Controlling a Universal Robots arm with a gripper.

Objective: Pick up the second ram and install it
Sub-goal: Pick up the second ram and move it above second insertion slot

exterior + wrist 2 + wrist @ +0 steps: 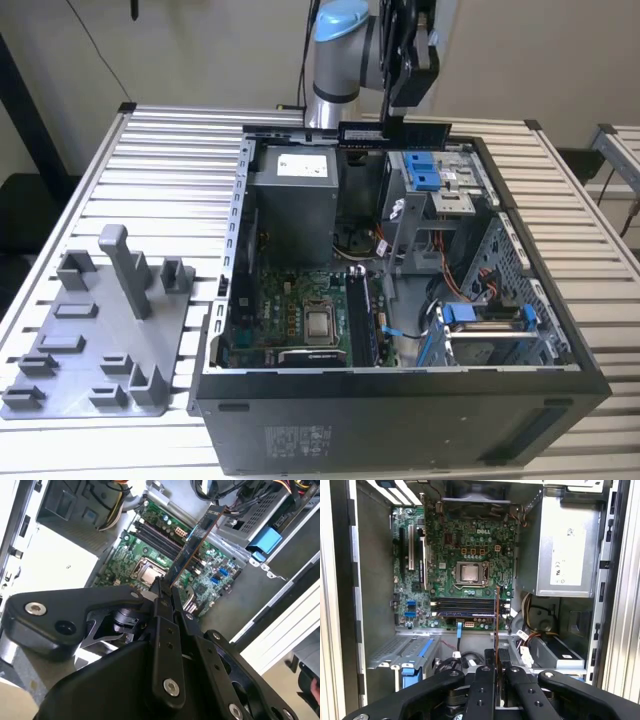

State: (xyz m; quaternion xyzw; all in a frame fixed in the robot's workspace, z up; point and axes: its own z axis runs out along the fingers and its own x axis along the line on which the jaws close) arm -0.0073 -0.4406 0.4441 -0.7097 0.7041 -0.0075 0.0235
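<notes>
My gripper [392, 118] hangs above the back edge of the open computer case [400, 425], shut on the second ram [395, 132], a long dark stick held level and edge-down. In the second wrist view the fingers [161, 597] pinch the middle of the ram [192, 542], which juts out over the green motherboard [150, 555]. The first wrist view shows the ram [497, 620] edge-on as a thin line rising from the gripper [496, 661]. It crosses the end of the black memory slots [465, 607], well above them.
A grey power-supply box [293, 200] fills the case's back corner on the exterior view's left. Drive cages with blue clips [480, 320] and loose cables sit on the exterior view's right. A grey fixture tray [90, 340] with upright posts lies on the slatted table beside the case.
</notes>
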